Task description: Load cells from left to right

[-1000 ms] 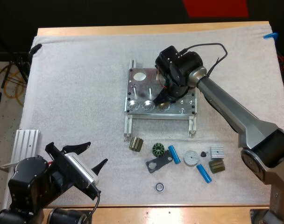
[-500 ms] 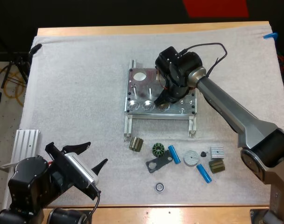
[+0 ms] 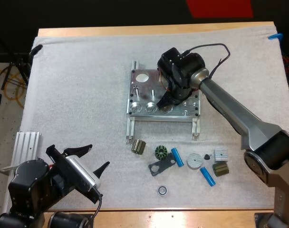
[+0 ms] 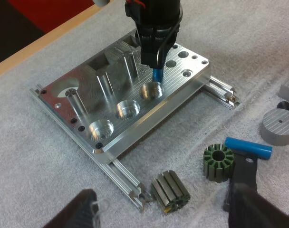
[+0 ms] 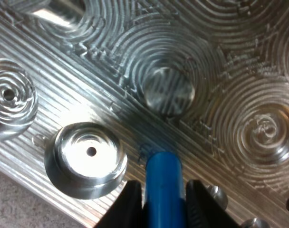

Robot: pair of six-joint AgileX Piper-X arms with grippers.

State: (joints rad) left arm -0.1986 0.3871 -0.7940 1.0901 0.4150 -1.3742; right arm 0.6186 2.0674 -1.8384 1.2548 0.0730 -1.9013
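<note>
Right pincer (image 5: 161, 190) clamps a blue cylinder (image 5: 162, 166) over the fixture (image 5: 220, 71).

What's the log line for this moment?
right gripper: shut on blue cell beside third pocket | left gripper: open | fixture: visible pockets empty

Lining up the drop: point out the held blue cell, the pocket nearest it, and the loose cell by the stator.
held blue cell (image 4: 157, 75): left wrist view, exposed lower end.
nearest pocket (image 4: 152, 90): left wrist view, floor.
loose cell (image 4: 248, 147): left wrist view, mid-barrel.
</note>
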